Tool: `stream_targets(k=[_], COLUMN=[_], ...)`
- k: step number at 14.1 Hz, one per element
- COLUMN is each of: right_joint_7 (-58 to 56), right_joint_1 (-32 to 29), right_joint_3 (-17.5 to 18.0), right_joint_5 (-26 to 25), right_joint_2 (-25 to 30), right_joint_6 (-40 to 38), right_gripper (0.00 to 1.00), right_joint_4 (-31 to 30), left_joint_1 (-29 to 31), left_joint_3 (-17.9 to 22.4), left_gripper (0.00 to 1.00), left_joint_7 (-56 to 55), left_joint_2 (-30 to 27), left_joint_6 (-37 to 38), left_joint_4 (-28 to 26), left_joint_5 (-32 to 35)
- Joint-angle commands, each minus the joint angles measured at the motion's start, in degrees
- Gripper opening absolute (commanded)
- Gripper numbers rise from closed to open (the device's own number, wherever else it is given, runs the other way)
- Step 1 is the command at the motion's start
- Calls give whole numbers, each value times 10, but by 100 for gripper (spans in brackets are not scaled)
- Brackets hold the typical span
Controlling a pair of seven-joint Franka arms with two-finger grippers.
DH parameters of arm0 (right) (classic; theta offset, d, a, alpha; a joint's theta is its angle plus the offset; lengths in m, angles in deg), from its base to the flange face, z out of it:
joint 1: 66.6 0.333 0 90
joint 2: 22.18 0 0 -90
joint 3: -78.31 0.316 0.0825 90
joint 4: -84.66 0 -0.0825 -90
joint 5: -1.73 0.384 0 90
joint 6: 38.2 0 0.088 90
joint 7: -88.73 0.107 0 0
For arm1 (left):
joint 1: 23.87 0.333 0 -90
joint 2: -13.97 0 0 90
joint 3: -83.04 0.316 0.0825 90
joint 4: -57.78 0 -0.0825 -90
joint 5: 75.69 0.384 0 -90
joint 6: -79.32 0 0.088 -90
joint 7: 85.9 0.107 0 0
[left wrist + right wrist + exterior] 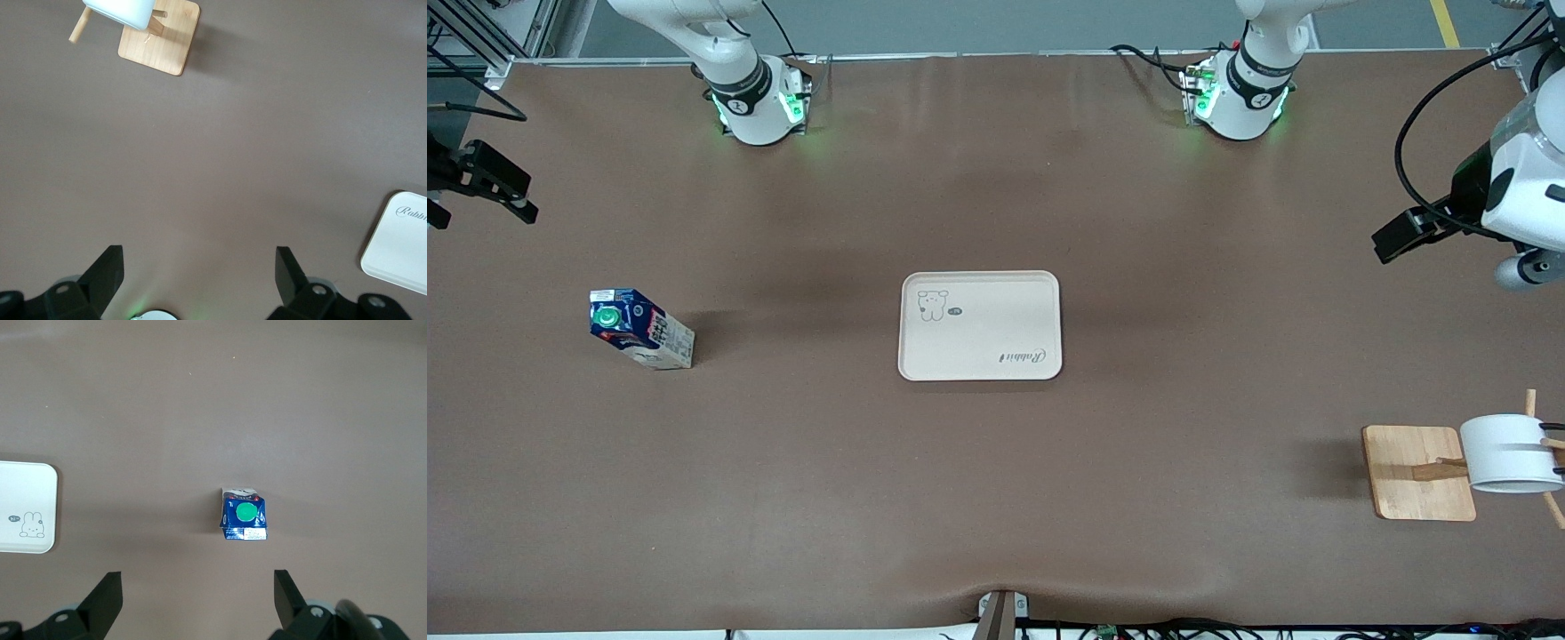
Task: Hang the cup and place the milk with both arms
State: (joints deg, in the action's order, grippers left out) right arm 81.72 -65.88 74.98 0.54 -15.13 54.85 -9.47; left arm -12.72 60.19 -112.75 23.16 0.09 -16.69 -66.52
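The milk (640, 329), a dark-blue carton with a green cap, stands upright on the table toward the right arm's end. It also shows in the right wrist view (245, 517). My right gripper (494, 187) is open and empty, high over that end of the table (198, 587). The white cup (1507, 453) hangs on a peg of a wooden rack (1414, 476) toward the left arm's end; its handle is hidden. My left gripper (1396, 240) is open and empty, up over that end (200, 267). The cup (123, 10) and the rack (167, 43) show at the edge of the left wrist view.
A cream tray (996, 324) with a small rabbit print lies in the middle of the table, between the milk and the rack. Its corner shows in the left wrist view (400, 247) and the right wrist view (27, 487). Brown table all round.
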Motion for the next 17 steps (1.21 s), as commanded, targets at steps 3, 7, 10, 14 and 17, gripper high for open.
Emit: stream_targets(k=[3,7,10,14,17], right_joint_7=[2,2,2,2,2], right_joint_1=[-6,-5,-5,-5,-4], right_joint_3=[3,3,3,3,3], right_joint_5=[0,-1,-1,-1,-1], right_joint_2=[-6,-6,-6,-6,-6], right_joint_6=[-10,-11,-13,-13,-20], right_gripper=[100,100,100,100,100], right_joint_4=[15,15,15,14,15], left_joint_1=[-85,-137,-137,-136,-137], left_joint_3=[124,212,220,219,219], left_gripper=[100,100,100,100,100], left_joint_7=[57,122,138,138,137], left_joint_2=[-73,-103,-106,-99,-95], left_joint_6=[-63,-88,-85,-84,-84], left_joint_4=[-95,-132,-132,-124,-116], left_joint_5=[-36,-76,-84,-84,-79])
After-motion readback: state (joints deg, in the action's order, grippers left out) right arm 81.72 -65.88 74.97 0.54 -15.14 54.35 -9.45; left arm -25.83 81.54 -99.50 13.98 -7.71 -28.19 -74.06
